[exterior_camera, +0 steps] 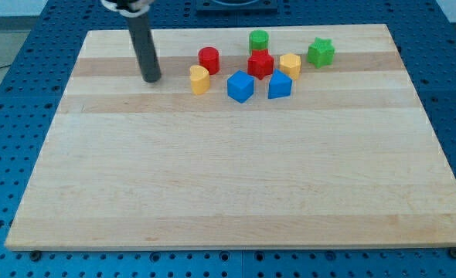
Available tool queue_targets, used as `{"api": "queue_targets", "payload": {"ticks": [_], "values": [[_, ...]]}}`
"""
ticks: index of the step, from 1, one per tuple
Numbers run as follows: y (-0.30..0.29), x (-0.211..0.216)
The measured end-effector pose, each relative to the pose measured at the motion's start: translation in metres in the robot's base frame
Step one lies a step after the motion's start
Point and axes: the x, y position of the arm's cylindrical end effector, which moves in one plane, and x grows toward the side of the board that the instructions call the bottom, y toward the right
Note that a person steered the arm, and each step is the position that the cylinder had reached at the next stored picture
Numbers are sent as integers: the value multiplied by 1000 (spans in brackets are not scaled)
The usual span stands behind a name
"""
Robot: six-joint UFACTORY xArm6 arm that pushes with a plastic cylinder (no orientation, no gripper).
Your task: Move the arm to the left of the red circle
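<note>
Tip (pixel 151 78), a bare rod with no jaws, near the red cylinder's (pixel 208 59) left and apart; task apparently nearly complete.

The arm presented as a straight, smooth, dark grey cylindrical rod (pixel 144 50) of even thickness, matte in finish, ending in my tip (pixel 151 79), blunt and darker, beneath a white-and-black collar (pixel 125 6) partly cropped.

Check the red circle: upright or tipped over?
Upright. The red circle shows its round flat face on top and stands on the board; my tip is to its left, apart.
</note>
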Motion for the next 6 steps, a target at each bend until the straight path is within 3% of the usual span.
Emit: {"api": "queue_targets", "payload": {"ticks": [1,3,6], "values": [[-15,-23],[-14,-24],[57,-50]]}}
